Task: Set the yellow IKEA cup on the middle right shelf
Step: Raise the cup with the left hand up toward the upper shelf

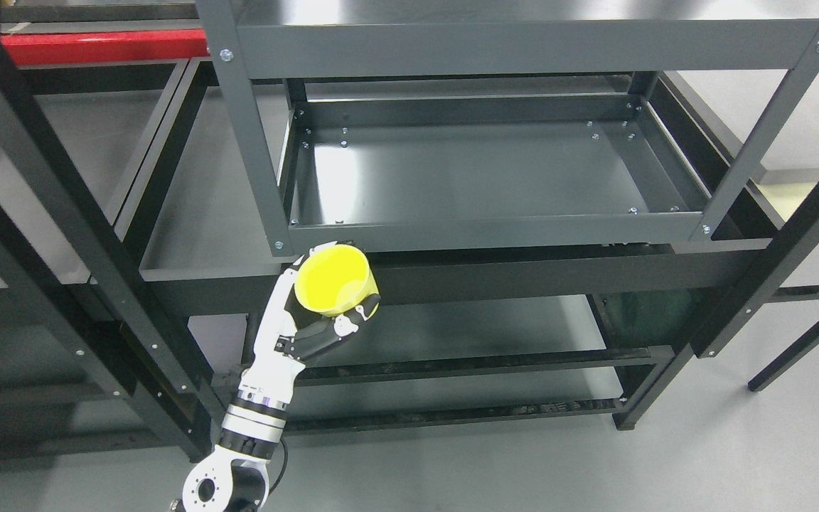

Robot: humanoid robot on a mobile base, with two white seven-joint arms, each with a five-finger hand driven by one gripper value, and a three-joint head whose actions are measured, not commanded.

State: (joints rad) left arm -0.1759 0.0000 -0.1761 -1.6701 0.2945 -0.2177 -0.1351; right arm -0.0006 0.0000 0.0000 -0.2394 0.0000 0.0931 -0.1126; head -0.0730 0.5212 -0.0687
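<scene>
Yellow cup (335, 279) is the small bright thing here, held low in front of a much larger grey metal shelving unit (452, 50) that fills most of the head view. That unit's top is cut off by the upper edge, so only one grey shelf tray (480, 174) with a raised rim shows whole. A black frame (61, 206) stands to the left and another black rack runs beneath the tray, its lower levels dim and partly hidden behind the crossbars. A red bar (97, 46) crosses the upper left corner. The left arm (257, 409) rises from the bottom edge, its base cut off. The left hand (310, 323) grasps the cup from below, fingers (356, 313) wrapped round its wall, mouth tilted toward the camera, just below the tray's front left corner. The cup's underside is hidden by the hand.
</scene>
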